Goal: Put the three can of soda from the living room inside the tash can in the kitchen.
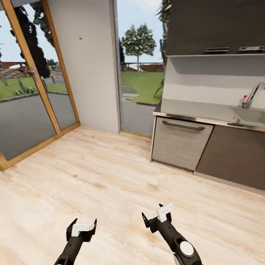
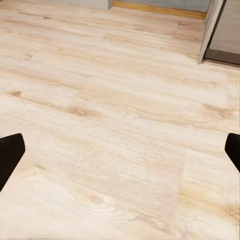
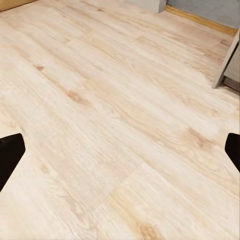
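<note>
No soda can and no trash can is in sight. My left gripper (image 1: 81,224) hangs low over the light wood floor (image 1: 103,176), open with nothing between its fingers. To its right my right gripper (image 1: 152,217) is open and empty as well. In the left wrist view the left gripper (image 2: 120,155) shows only as dark fingertips (image 2: 10,152) at the frame's edges over bare planks. The right wrist view gives the same picture: the right gripper (image 3: 120,155), its fingertips (image 3: 10,152) wide apart above the floor.
A kitchen counter (image 1: 195,110) with a sink (image 1: 250,115), a tap and grey cabinet fronts (image 1: 180,141) stands at the right, dark upper cabinets (image 1: 213,25) above. A wood-framed glass door (image 1: 29,84) is at the left, a white wall section (image 1: 86,62) between it and a window.
</note>
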